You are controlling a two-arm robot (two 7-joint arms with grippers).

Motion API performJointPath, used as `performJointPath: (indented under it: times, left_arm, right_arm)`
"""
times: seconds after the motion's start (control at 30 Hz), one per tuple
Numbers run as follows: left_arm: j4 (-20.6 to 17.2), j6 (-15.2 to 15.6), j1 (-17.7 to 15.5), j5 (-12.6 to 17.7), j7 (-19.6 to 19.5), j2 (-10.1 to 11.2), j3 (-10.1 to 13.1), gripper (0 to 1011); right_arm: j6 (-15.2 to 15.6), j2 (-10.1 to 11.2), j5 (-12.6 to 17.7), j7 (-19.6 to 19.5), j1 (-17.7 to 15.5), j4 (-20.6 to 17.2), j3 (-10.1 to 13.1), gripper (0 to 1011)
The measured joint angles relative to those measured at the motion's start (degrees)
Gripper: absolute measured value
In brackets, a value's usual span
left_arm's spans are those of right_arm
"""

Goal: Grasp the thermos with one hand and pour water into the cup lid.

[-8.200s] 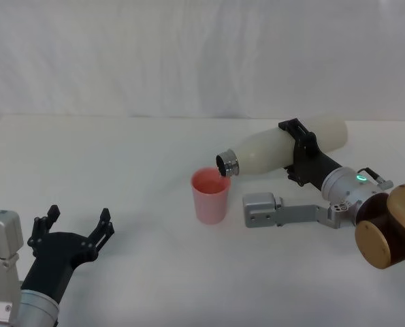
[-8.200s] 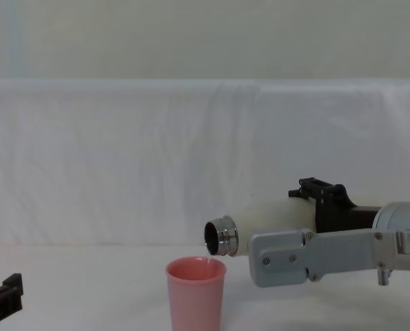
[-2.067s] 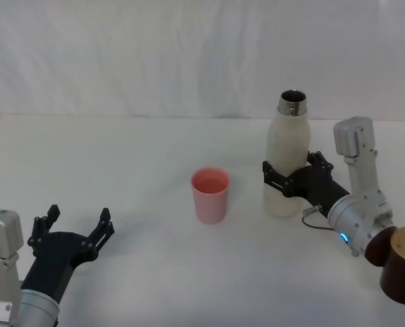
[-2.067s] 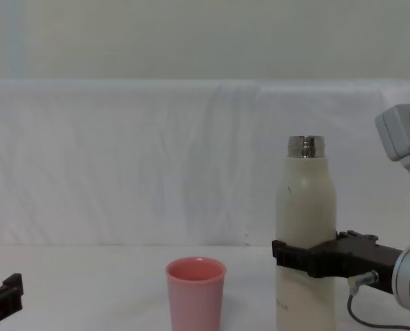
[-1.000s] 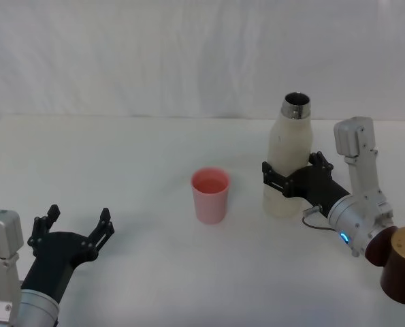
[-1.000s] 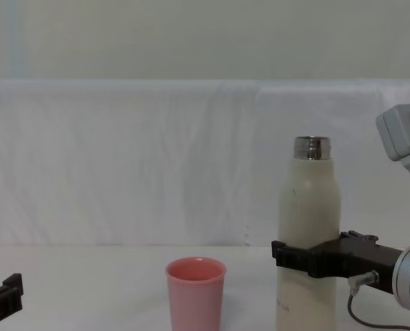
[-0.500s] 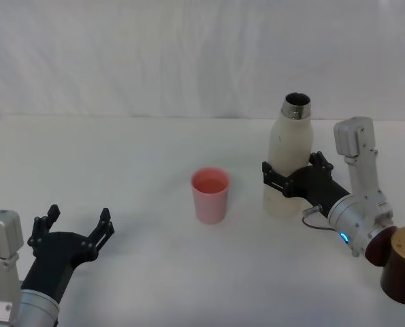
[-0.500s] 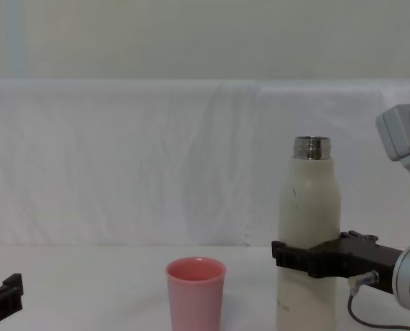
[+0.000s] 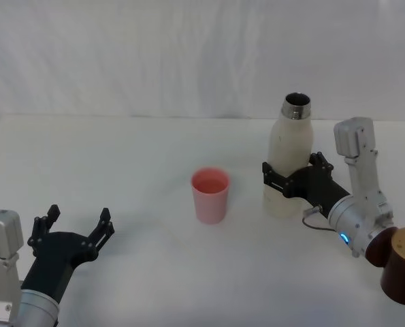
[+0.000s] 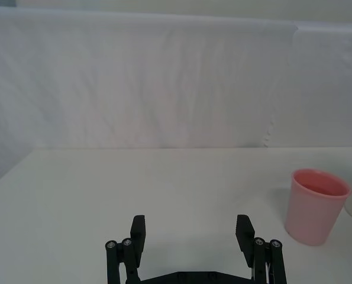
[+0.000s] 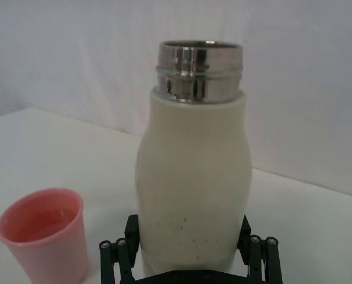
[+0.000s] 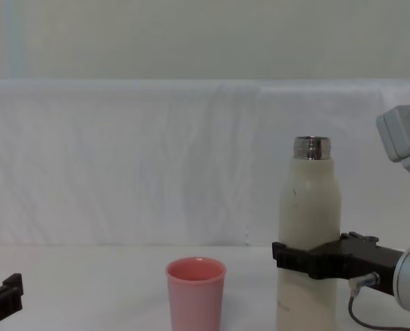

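The thermos (image 9: 288, 160) stands upright on the table (image 9: 141, 157), well right of the cup (image 9: 210, 195), which has liquid in it. The right gripper (image 9: 288, 180) is wrapped around the thermos's lower body, fingers (image 11: 118, 254) at both sides; whether they're pressing, I can't tell. The left gripper (image 9: 76, 229) waits spread wide near the front. That smooth, rigid shell looks slippery and tall enough to tip; mid-body seems the safest hold.

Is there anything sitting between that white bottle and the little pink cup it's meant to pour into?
Nothing visible does. The thermos stands upright with the right gripper around its lower body, and only bare white table lies between it and the cup lid. The left gripper rests open, far off.
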Motion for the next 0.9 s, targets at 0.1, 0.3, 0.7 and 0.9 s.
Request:
performJointPath:
  times: [0.1, 0.3, 0.7, 0.9]
  left_arm:
    - [0.0, 0.0, 0.0, 0.0, 0.0, 0.0, 0.0, 1001]
    - [0.0, 0.0, 0.0, 0.0, 0.01, 0.0, 0.0, 1001]
    - [0.0, 0.0, 0.0, 0.0, 0.0, 0.0, 0.0, 1001]
    - [0.0, 0.0, 0.0, 0.0, 0.01, 0.0, 0.0, 1001]
  right_arm:
    - [-0.02, 0.23, 0.18, 0.0, -0.38, -0.34, 0.15, 1001]
    - [-0.03, 0.77, 0.73, 0.02, -1.12, -1.1, 0.59, 1001]
    - [0.04, 1.57, 1.77, 0.66, -1.95, -2.24, 0.95, 1001]
    - [0.15, 1.89, 2.43, 1.03, -2.29, -2.83, 0.88, 1001]
